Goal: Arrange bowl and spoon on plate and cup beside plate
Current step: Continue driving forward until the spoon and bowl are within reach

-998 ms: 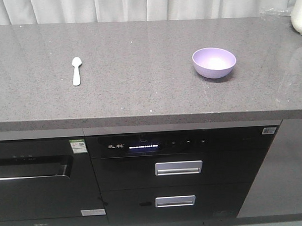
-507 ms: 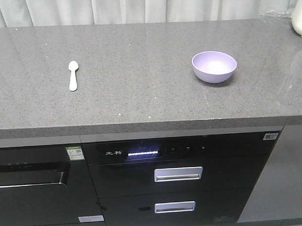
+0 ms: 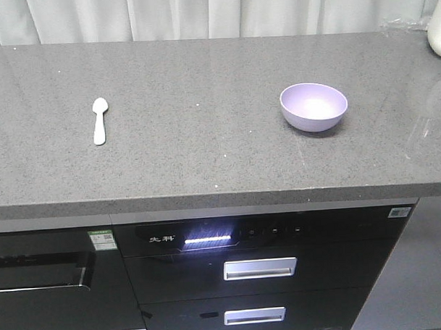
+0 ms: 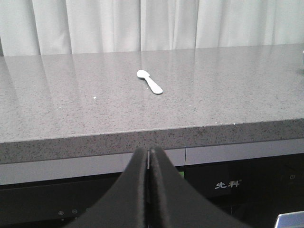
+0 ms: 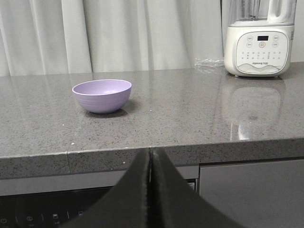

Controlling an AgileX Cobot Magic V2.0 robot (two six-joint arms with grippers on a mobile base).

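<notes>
Grey countertop (image 3: pixel 206 158), white blender (image 5: pixel 259 42)

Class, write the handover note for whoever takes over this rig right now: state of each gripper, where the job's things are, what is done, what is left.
Left gripper: shut, empty, held in front of the counter edge, facing the spoon.
Right gripper: shut, empty, in front of the counter edge, facing the bowl.
Spoon lies flat on the counter, left side. Bowl stands upright on the right side, empty.
Plate and cup: not in any view.
A white blender stands at the far right.
Done: nothing placed.
Left: find the plate and cup, put bowl and spoon on the plate, set the cup beside it.
</notes>
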